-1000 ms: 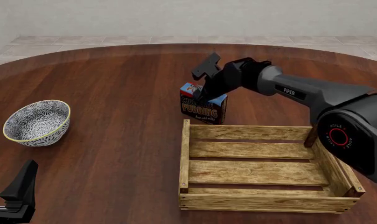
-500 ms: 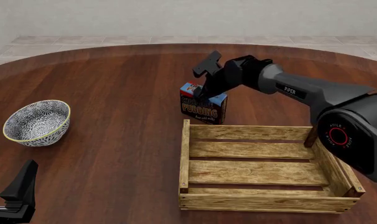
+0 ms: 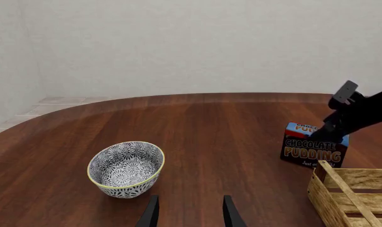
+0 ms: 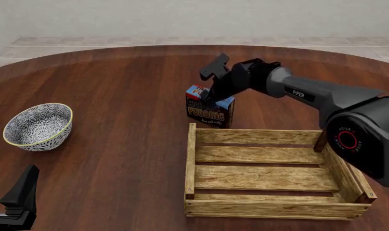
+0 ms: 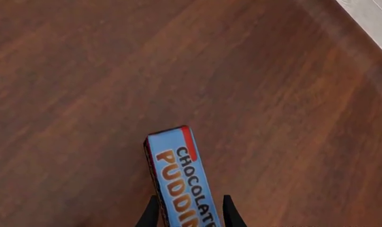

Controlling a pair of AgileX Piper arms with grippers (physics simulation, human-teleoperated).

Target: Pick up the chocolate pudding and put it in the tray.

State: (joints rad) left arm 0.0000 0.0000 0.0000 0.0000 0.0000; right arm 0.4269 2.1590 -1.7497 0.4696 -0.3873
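The chocolate pudding (image 4: pixel 209 111) stands upright on the table just beyond the far left corner of the tray (image 4: pixel 259 136), a light wooden slat crate. It also shows in the left wrist view (image 3: pixel 314 150) and, from above, in the right wrist view (image 5: pixel 178 177). My right gripper (image 4: pixel 211 98) is down over the carton's light blue top, its two fingers (image 5: pixel 154 213) straddling the narrow sides with the jaws open. My left gripper (image 3: pixel 189 215) is open and empty, low at the near left of the table (image 4: pixel 19 195).
A round grey-patterned bowl (image 4: pixel 38 126) with a yellow rim sits at the left, also in the left wrist view (image 3: pixel 126 169). The crate's far left corner shows in the left wrist view (image 3: pixel 349 189). The table is dark wood.
My right arm has shifted very slightly up and to the right over the carton. The carton, crate, bowl and left arm have not moved.
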